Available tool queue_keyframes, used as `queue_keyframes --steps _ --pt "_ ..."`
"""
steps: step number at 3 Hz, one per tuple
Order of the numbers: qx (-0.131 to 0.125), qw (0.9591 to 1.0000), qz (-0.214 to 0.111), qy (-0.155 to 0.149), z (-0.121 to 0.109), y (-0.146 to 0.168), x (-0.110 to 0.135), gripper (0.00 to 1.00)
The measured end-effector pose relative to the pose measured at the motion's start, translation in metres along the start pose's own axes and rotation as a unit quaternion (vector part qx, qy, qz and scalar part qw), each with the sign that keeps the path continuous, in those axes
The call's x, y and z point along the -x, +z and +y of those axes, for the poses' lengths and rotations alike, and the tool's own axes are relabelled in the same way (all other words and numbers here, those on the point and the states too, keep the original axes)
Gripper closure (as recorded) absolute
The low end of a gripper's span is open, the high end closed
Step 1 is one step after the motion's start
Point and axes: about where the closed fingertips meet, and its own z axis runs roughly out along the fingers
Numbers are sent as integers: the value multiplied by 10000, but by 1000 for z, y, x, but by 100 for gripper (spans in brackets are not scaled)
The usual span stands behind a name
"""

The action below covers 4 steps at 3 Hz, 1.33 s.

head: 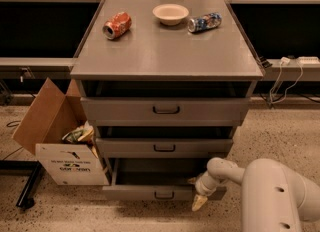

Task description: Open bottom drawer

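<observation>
The bottom drawer (150,192) is the lowest grey front of three on the grey cabinet, with a small dark loop handle (164,195). It stands pulled out further than the two drawers above it, and its dark inside shows. My gripper (199,197) is at the drawer's right front corner, on the end of my white arm (270,191) that comes in from the lower right. One pale fingertip (199,203) points down just below the drawer front.
The cabinet top (165,51) holds a red can (117,25), a white bowl (171,13) and a blue can (204,22), both cans on their sides. An open cardboard box (60,146) with trash stands against the cabinet's left side. A black stand foot (27,188) lies left of it.
</observation>
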Motion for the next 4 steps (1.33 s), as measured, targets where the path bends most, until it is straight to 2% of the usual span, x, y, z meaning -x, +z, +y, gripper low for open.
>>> queue_keyframes --steps 1,2,3,4 --pt "71 9999 69 45 17 -5 -5 45" --pt "182 9995 87 242 31 -9 -17 69" --pt "213 9992 64 329 37 -9 -19 92" --pt "213 9992 64 329 38 -8 -17 89"
